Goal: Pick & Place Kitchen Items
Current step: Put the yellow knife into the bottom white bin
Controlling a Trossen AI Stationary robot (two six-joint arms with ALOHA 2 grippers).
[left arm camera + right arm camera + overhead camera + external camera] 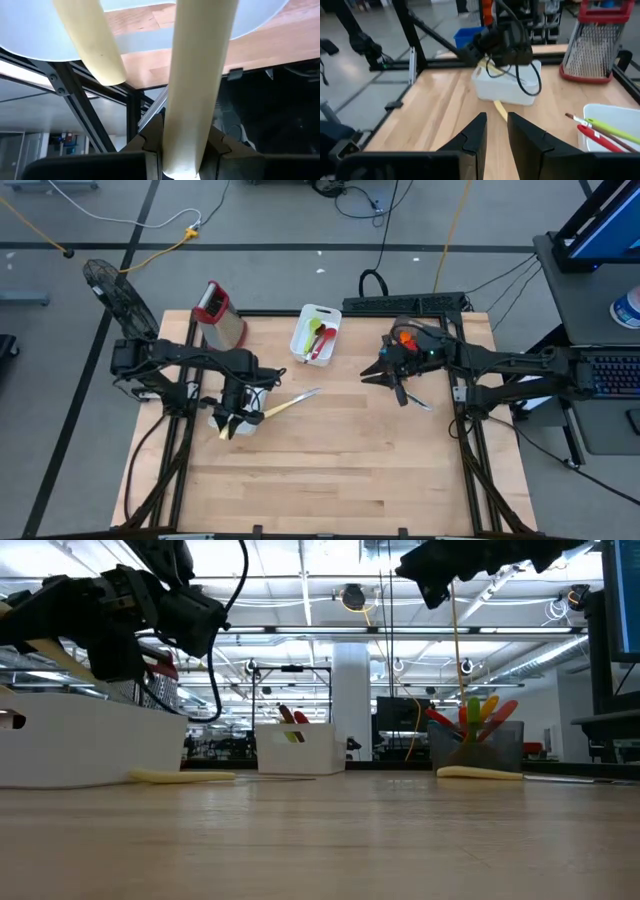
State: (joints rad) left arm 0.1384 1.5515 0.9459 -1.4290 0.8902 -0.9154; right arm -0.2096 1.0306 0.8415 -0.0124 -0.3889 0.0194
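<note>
My left gripper (232, 423) is over a white tray (248, 402) at the table's left, shut on a cream-handled utensil (195, 75). A second cream handle (90, 45) lies in that tray. Another cream-handled utensil (292, 404) lies flat on the table just right of the tray. My right gripper (388, 377) hangs above the table's right half, its fingers a narrow gap apart with nothing between them (496, 135). Below it a cream-handled utensil (416, 400) lies on the table. A holder (480, 745) behind holds red, orange and green utensils. My left gripper pinches the cream handle (182, 145) between its two fingers, one finger on each side. The handle runs on ahead of the fingers, along their line, over the white tray (30, 30). Its far end lies outside the picture.
A metal grater with a red top (218, 315) stands at the far left. A second white tray (316, 332) at the far middle holds green and red utensils. The table's near half is bare wood (330, 480). A black strip (400, 304) lies along the far edge.
</note>
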